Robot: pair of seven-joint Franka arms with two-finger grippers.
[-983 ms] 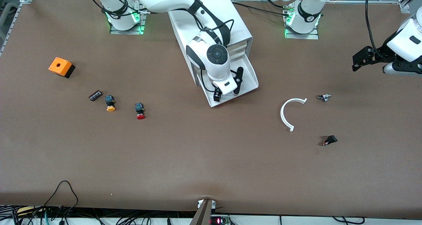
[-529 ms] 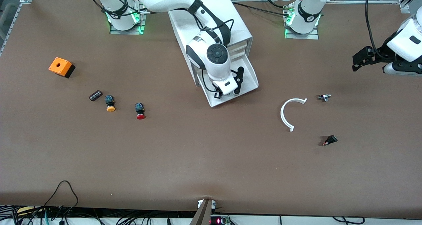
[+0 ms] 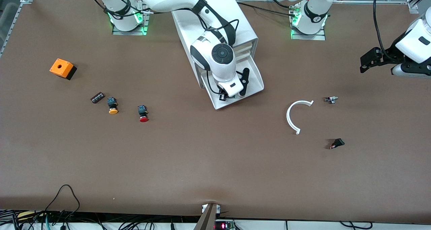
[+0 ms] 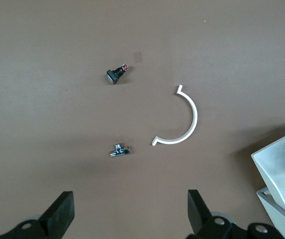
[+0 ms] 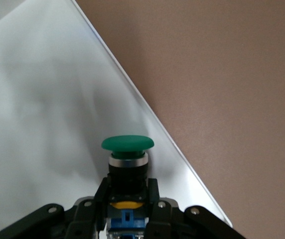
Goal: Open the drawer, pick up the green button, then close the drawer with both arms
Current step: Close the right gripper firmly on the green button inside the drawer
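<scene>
Nearest the front camera I note loose parts that play no role: a small black switch (image 3: 337, 143), then a white half-ring (image 3: 293, 115) and a small metal fitting (image 3: 331, 99), all toward the left arm's end of the table. At about the same depth toward the right arm's end lie a red-capped button (image 3: 143, 113), a yellow-capped button (image 3: 112, 105) and a small dark block (image 3: 97, 97), with an orange box (image 3: 62, 68) farther off.

Farther from the camera, the drawer (image 3: 256, 75) — the lowest tray of the white cabinet (image 3: 232, 18) — stands pulled out, so its floor is reachable from above. My right gripper (image 5: 127, 199) is down inside it with its fingers (image 5: 101, 195) clamped on the dark body of the button (image 5: 127, 144), green cap pointing away from the wrist. Gripping the body below the cap keeps the pads on flat sides rather than on the rounded cap. I cannot tell whether the button is clear of the tray floor.

The left gripper (image 4: 127, 211) waits with its fingers spread wide, holding nothing, over bare table at the left arm's end — I judge it is parked clear so it can later push the drawer shut.

The next step, in my judgement, is a straight lift out of the tray.
</scene>
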